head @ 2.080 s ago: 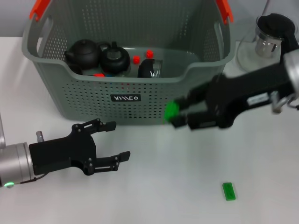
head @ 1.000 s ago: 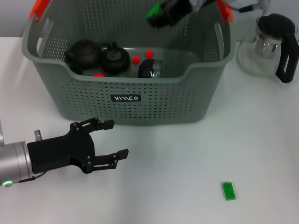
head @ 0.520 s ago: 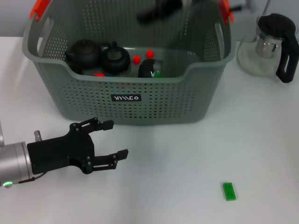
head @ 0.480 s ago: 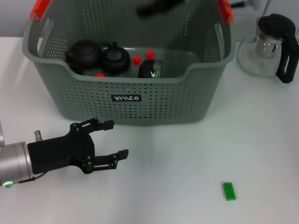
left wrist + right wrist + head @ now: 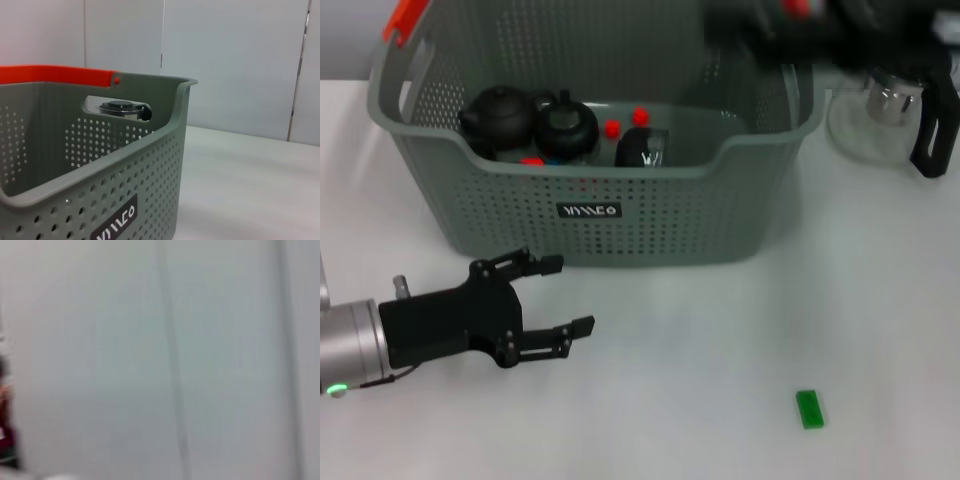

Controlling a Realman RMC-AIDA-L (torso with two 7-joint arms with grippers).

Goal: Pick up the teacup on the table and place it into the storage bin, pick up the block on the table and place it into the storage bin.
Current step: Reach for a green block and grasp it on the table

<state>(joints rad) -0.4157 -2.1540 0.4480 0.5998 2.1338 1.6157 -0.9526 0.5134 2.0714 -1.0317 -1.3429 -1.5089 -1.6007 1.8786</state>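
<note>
The grey-green perforated storage bin (image 5: 620,205) stands at the back centre, and its near corner (image 5: 100,165) fills the left wrist view. Inside it lie two black teapots (image 5: 498,112), small red pieces and a dark cup-like item (image 5: 642,147). No teacup shows on the table. A small green block (image 5: 809,409) lies on the table at the front right. My left gripper (image 5: 570,295) hovers open in front of the bin's left half, holding nothing. My right gripper (image 5: 750,25) is a dark blur over the bin's far right corner.
A glass teapot (image 5: 895,110) with a black handle stands right of the bin, and its lid (image 5: 120,106) shows through the bin's handle slot. Orange-red handle ends (image 5: 405,18) top the bin. White table lies between the bin and the green block.
The right arm carried a green block over the bin, the block dropped inside, and the arm swung right to the bin's far right corner. The left arm stayed put.
</note>
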